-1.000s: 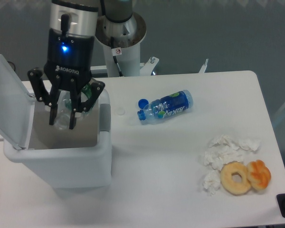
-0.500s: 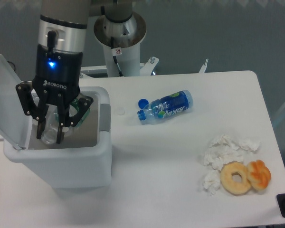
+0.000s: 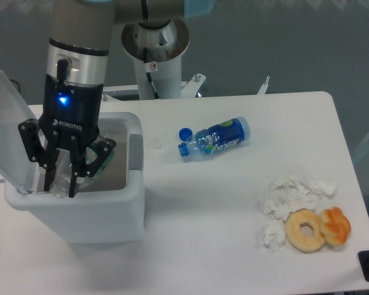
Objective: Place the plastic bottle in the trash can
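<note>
One arm: a UR5e reaching down from above at the left of the white table (image 3: 246, 246).
Gripper (image 3: 60, 184): black, blue light lit, fingers lowered into the trash can's mouth, closed around the plastic bottle.
Plastic bottle (image 3: 64, 176): clear, a bit of green beside it, held between the fingers, inside the bin opening.
Trash can (image 3: 86, 215): white boxy bin at the table's left edge, flat lid (image 3: 9, 126) tipped up and open on its left side.
Blue-label bottle (image 3: 215, 139): lying on its side mid-table, loose blue cap (image 3: 185, 133) just beside it.
Tissues (image 3: 289, 196): crumpled white heap, right side.
Doughnuts (image 3: 317, 228): two, touching, near the tissues.
</note>
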